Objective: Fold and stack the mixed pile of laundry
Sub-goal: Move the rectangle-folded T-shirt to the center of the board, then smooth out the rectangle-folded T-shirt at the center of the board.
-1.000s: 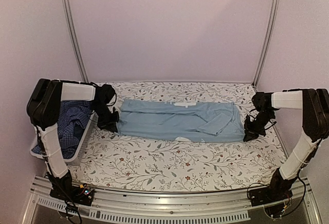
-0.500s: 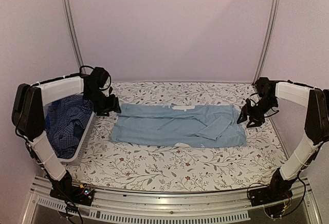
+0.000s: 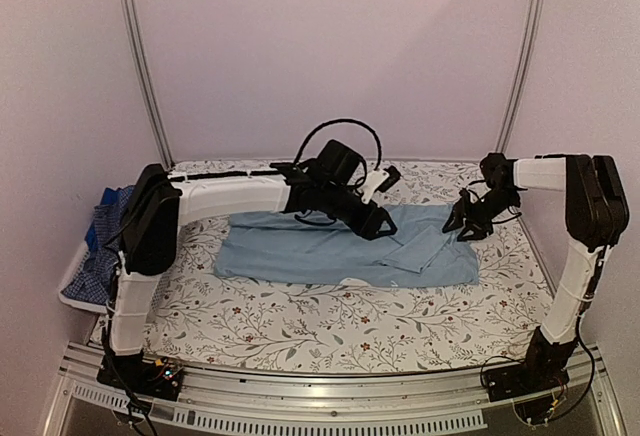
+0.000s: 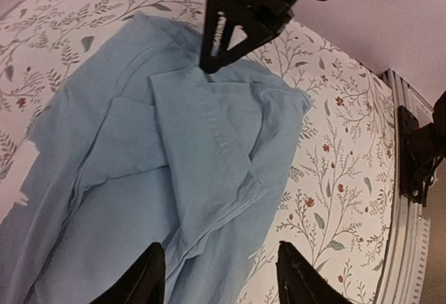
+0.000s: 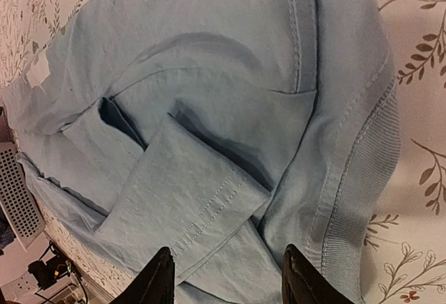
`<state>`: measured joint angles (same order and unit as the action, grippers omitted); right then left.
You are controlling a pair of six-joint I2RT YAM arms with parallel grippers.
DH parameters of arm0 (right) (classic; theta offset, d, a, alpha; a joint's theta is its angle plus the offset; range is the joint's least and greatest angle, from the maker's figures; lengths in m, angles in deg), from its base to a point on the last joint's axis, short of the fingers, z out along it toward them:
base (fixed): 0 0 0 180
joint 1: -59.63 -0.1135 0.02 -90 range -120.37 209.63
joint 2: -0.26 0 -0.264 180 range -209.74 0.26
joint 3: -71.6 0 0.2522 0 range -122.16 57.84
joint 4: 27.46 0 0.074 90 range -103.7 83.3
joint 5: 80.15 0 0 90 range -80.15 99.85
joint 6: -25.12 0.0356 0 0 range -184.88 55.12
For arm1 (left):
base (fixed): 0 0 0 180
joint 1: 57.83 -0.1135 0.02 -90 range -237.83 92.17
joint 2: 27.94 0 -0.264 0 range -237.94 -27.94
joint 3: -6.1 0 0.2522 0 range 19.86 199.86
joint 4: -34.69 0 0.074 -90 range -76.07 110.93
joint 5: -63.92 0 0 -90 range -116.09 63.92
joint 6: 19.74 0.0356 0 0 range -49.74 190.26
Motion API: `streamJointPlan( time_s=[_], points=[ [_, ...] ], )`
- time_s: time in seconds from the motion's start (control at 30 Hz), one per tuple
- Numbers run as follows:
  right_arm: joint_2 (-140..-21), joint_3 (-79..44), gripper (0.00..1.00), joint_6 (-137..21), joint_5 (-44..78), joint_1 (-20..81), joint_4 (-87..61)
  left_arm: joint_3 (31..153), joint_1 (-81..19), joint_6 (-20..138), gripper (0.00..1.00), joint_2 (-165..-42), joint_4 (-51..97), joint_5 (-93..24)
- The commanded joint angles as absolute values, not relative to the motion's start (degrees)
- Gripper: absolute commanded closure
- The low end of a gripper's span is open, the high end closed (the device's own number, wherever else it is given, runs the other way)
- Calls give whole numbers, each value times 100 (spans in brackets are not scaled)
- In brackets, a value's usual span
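I see the plain light-blue fabric shirt [image 3: 320,251] lying spread on the floral-patterned worktop [image 3: 300,321]. The left tool [image 4: 219,276] hovers over its middle, the right tool [image 5: 228,276] over its right end; both fingers apart, empty.

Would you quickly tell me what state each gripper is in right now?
Left gripper: open, holding nothing, above the light-blue shirt.
Right gripper: open, holding nothing.

Pale purple walls [image 3: 330,46] stand behind the leafy-patterned table [image 3: 300,328]. Two silver poles [image 3: 141,66] rise at the table's back corners.
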<state>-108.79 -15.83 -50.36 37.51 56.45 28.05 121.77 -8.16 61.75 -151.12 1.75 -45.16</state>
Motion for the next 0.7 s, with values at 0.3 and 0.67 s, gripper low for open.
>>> streamJointPlan(
  time_s=[0.3,0.67],
  points=[
    [-11591,-2204,51,-5047,4029,5673,2418,13283,-229,7626,50,-16666,1029,-5596],
    [-11727,-2103,58,-5150,4103,5659,2470,13615,-144,8187,51,-17219,941,-5640]
  ],
)
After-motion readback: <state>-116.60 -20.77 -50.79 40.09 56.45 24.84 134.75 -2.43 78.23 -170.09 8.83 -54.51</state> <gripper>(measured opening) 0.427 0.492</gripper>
